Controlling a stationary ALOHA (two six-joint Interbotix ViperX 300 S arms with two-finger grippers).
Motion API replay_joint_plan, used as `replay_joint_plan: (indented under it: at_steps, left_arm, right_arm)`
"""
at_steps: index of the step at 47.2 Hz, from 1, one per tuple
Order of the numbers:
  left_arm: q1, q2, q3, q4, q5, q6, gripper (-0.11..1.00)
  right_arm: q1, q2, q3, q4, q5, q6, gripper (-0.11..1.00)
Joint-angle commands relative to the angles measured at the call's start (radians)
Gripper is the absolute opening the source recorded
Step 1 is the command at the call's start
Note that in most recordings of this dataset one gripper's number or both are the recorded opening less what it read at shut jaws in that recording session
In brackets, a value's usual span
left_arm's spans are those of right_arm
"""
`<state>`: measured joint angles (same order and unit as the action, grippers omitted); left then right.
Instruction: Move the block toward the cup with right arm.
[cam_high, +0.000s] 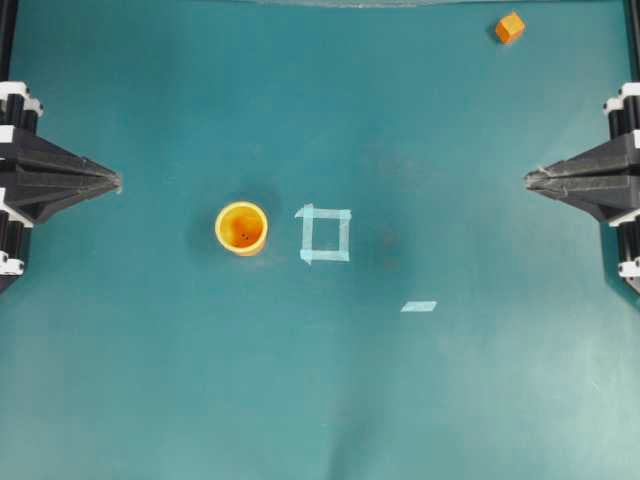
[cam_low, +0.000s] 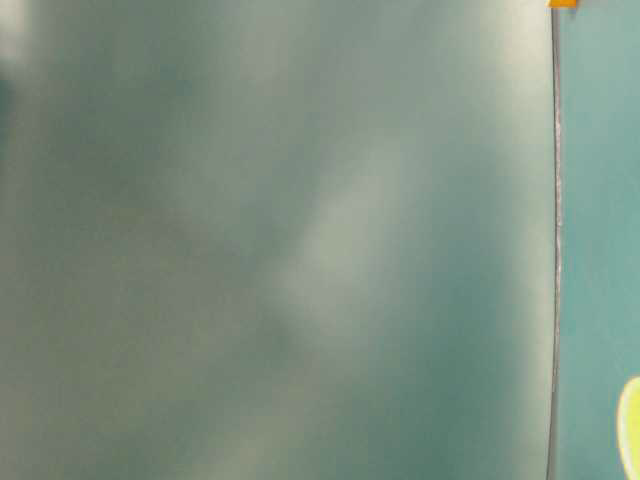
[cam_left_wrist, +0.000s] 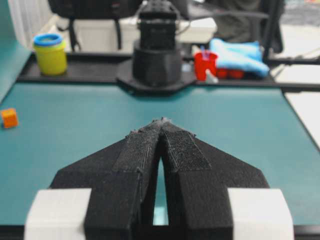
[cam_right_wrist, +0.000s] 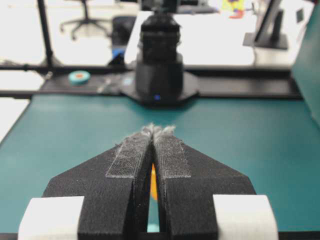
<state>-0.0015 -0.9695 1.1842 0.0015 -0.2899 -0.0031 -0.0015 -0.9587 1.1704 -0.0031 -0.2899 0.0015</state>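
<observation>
The right hand (cam_high: 530, 180) sat at the counter's (cam_high: 200, 400) right edge, jaws together, holding nothing — the left hand (cam_high: 115, 182) likewise. The cup (cam_high: 241, 228) stood left of centre. The block (cam_high: 510, 27) lay in the far right corner, well apart. Risk: a long diagonal push — the block could slip off course past the closed tips.

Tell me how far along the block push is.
Nothing is done yet: the block sits at the far right corner, well away from the cup. Nothing is in hand; the right gripper is shut, empty and parked at the edge. The whole reach and push remain.
</observation>
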Motion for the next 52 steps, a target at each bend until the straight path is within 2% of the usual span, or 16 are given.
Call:
replay_joint_plan:
  at_steps: [1,18,39,49,52]
  left_arm:
    - [0.008,0.006,-0.028,0.012,0.000,0.011,-0.01]
    - [0.008,0.006,-0.028,0.014,0.014,0.011,0.00]
    - [0.008,0.006,-0.028,0.014,0.025,0.009,0.00]
    - [0.008,0.006,-0.028,0.014,0.025,0.009,0.00]
    - [0.008,0.006,-0.028,0.014,0.025,0.008,0.00]
  right_arm:
    - [-0.008,0.002,-0.021,0.000,-0.002,-0.002,0.00]
    - [-0.043,0.009,-0.109,0.008,0.186,0.006,0.00]
    - [-0.210,0.069,-0.172,0.015,0.420,0.057,0.00]
    - [-0.265,0.098,-0.190,0.012,0.474,0.057,0.01]
    - [-0.281,0.109,-0.190,0.011,0.482,0.057,0.06]
